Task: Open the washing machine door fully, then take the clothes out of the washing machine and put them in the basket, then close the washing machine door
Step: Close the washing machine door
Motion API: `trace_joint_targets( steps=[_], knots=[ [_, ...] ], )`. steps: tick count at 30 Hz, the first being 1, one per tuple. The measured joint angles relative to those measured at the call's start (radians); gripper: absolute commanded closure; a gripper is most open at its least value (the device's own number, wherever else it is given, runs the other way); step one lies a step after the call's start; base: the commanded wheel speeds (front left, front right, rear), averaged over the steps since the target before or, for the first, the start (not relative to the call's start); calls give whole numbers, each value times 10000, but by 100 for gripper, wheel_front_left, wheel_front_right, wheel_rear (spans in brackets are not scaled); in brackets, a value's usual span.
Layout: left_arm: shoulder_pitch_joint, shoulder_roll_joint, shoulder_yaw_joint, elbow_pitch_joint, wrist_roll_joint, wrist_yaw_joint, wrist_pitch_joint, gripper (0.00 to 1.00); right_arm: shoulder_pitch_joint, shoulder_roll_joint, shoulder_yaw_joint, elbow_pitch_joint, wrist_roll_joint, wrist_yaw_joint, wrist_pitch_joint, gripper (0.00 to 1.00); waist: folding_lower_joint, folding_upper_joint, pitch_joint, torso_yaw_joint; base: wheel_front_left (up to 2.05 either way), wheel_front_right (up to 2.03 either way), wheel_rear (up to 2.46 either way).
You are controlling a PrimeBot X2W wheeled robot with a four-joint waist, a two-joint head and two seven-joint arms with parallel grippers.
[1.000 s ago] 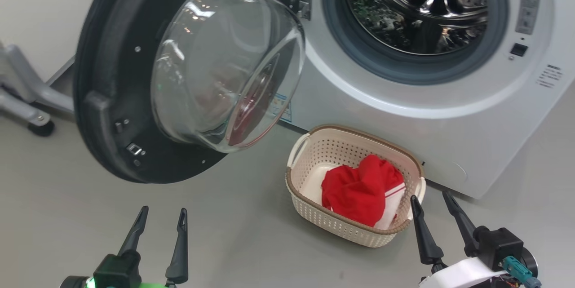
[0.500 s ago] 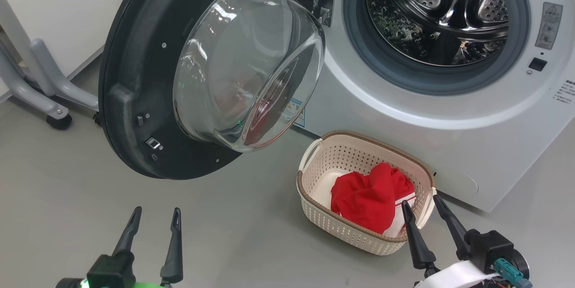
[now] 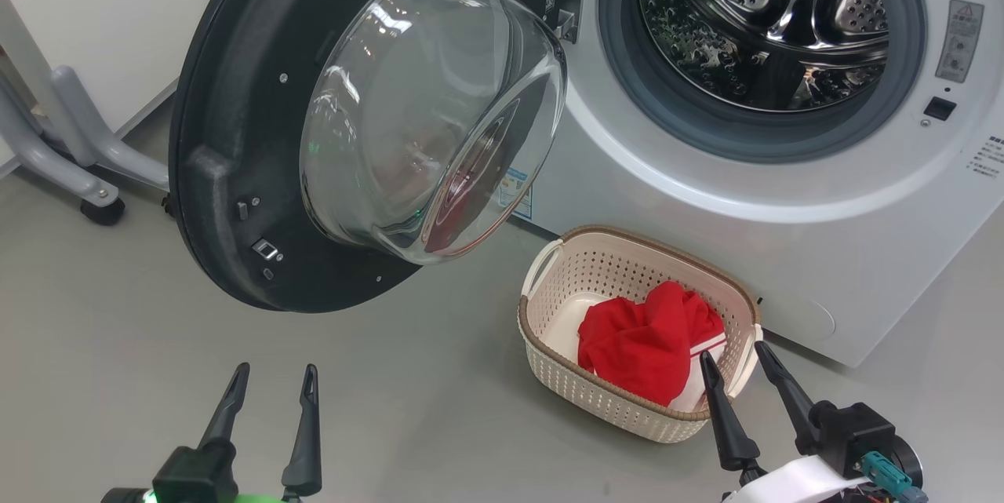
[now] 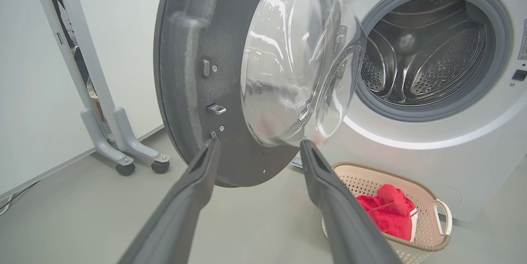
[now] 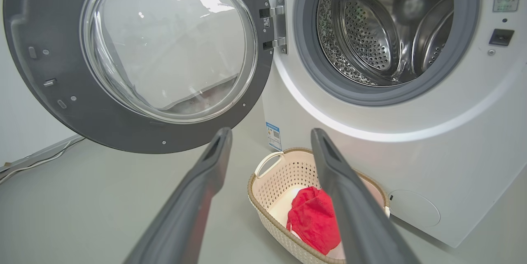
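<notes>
The door [image 3: 227,118] hangs wide open to the left, so the way into the washer [image 3: 706,252] is free. The drum [image 3: 753,9] looks bare inside; I see no red in it. The clothes [image 3: 643,346] lie in a red heap in the basket [image 3: 580,401]. It sits on the floor [image 3: 392,409] right below the washer's mouth. That is a good spot, since things pulled out can drop straight in.

Both hands are low, near the floor, and hold nothing. The left hand [image 3: 277,367] has its fingers spread wide and points at the door's lower edge, apart from it. The right hand [image 3: 732,349] is spread wide too, just beside the basket's near right corner.

I think the clothes part is done and only shutting the door is yet to do. The left hand is nearer the door, so it seems the one to push it.
</notes>
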Motion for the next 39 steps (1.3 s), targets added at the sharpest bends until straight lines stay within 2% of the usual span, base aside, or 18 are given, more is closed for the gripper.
trace_joint_targets(
  steps=[3, 4, 5, 6, 10, 15, 23, 27, 28, 31, 39],
  knots=[
    [2, -4, -2, 0, 0, 0, 0, 0, 0, 0, 0, 4, 0, 0, 0, 0, 0, 0, -1, 12, 0, 0, 0],
    [2, -4, -4, 0, -2, 2, 0, 9, -1, 0, 0, 6, 0, 0, 0, 0, 0, 0, -2, 16, 0, 0, 0],
    [3, -6, -6, 2, -2, 2, 0, 76, -1, 0, 0, 6, 0, 0, 0, 0, 0, 0, -3, 19, 0, 0, 0],
    [3, -6, -15, 2, -15, 0, 0, 100, -1, 0, 0, 8, 0, 0, 0, 0, 0, 0, -3, 23, 0, 0, 0],
    [7, -75, -25, -10, -359, 0, -4, 100, -3, 0, 0, 8, 0, 0, 0, 0, 0, 0, -4, 30, 0, 0, 0],
    [9, -236, 132, -272, -1632, -111, -102, 100, -4, -4, 0, 12, 0, -2, 0, 0, 0, 0, -1, 32, 0, 0, 0],
    [-17, -428, 617, -1383, -6107, -1131, -136, 100, -8, -31, -17, 8, 0, -6, 0, 0, 0, 0, 37, 47, 0, 0, 0],
    [-118, -422, 849, -2215, -8431, -1352, -477, 100, -13, -40, -13, -31, 0, -13, 29, 0, 0, 0, 108, 64, 0, 0, 0],
    [-204, -422, 988, -2592, -9361, -1528, -679, 100, -16, -54, -19, -56, 0, -13, 29, 0, 0, 0, 159, 73, 0, 0, 0],
    [-709, -439, 1781, -3114, -10661, -1793, -807, 100, -26, -90, -46, -86, 0, -15, 31, 0, 0, 0, 223, 98, 0, 0, 0],
    [-2020, -345, 4029, -3499, -11743, -1858, -788, 100, -65, -138, -48, -159, -2, -90, 90, 0, 0, 0, 359, 169, 0, 0, 0]
  ],
)
